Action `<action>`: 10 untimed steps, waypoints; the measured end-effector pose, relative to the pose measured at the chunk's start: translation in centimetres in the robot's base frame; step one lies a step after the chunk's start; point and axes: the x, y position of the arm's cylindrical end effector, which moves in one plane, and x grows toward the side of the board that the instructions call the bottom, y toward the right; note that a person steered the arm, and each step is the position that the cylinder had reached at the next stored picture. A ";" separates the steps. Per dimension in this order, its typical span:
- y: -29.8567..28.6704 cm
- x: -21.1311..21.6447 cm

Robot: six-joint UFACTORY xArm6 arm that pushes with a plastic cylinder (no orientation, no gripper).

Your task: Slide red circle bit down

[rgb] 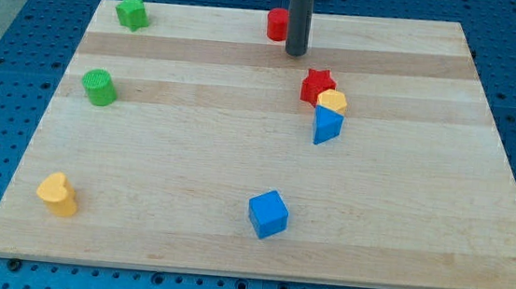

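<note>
At the far edge: red circle on the desk.
My tip: touching the circle's right side, I think.
Gripper: none, just a rod.
Nearer, right: red star, yellow block, blue triangle clustered.

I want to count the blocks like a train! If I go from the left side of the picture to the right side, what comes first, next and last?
Yellow block → green cylinder → green star → red circle → blue cube → my tip, just right of the red circle. Last comes the touching cluster of red star, yellow block and blue triangle.
</note>
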 end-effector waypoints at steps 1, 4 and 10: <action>0.0 -0.6; 4.4 -4.4; -5.1 -4.3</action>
